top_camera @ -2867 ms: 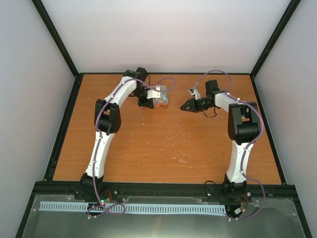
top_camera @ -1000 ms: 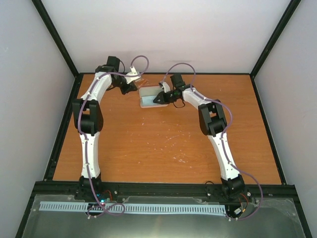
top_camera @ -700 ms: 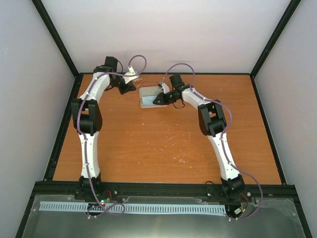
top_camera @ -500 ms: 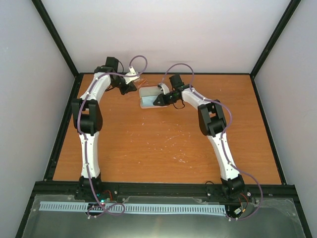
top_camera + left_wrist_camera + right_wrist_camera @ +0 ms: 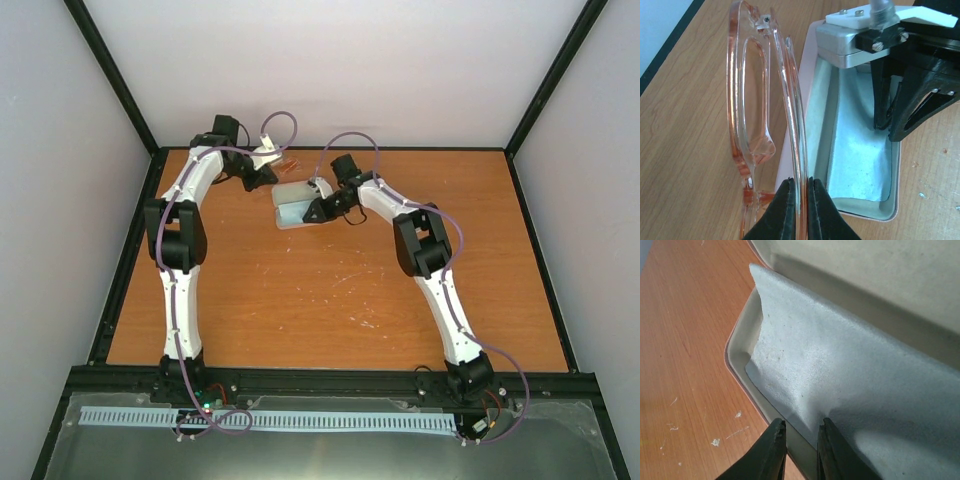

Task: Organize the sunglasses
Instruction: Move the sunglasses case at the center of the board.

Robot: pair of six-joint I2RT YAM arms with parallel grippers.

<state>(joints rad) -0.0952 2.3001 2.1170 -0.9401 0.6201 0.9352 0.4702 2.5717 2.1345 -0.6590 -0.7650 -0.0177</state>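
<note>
A scuffed orange-brown wooden surface [image 5: 330, 290] lies inside a black frame with pale walls on three sides. At its far edge, left of centre, the left gripper [image 5: 799, 192] holds the sunglasses [image 5: 754, 100] off the wood. Its jaws are pressed on one slim amber arm of the folded pair, and the lenses stand on edge to the left of that arm. From above, the sunglasses [image 5: 287, 164] show as a small orange glint just beyond the left gripper [image 5: 268, 170].

Just to their right lies the open pale pink-grey case [image 5: 867, 214], with the light blue cloth [image 5: 860, 155] lining its tray. The right gripper [image 5: 801, 432] reaches into it from the right. Its jaws are nearly together and straddle the case [image 5: 737, 350] wall, one finger outside and one on the cloth [image 5: 840, 370].
</note>
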